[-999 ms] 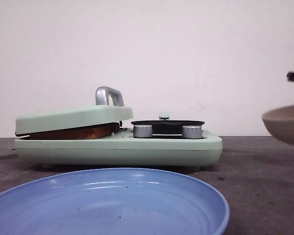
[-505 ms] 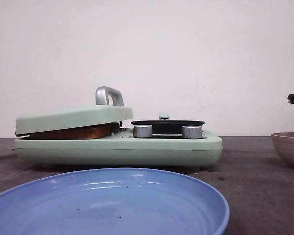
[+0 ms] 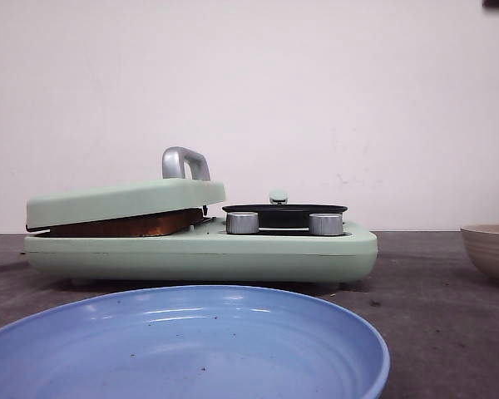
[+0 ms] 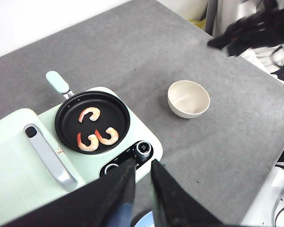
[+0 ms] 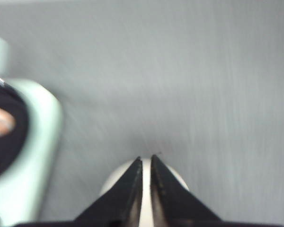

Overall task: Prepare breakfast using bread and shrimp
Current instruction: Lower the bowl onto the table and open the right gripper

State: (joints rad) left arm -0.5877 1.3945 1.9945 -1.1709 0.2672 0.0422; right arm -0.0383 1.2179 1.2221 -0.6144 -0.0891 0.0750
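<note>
Shrimp (image 4: 95,129), 3 in 1 pan (image 4: 66,118), 1 bowl (image 4: 188,98), both end effectors narrow, holding nothing.

The left gripper (image 4: 143,182) hangs high, its dark fingers (image 4: 168,198) nearly together with a narrow gap. The right gripper (image 5: 146,163) also shows a thin slit and holds nothing.

You get even, soft light in the front view; the blue plate (image 3: 187,345) carries pale glare streaks on its inner wall, and a thin shadow lies on the table (image 3: 432,283) under the green cooker (image 3: 200,249). Your left wrist view is sharp and bright. Your right wrist view is heavily motion-blurred: beyond the black pincer (image 5: 146,163) the cooker edge and the table smear into streaks.
</note>
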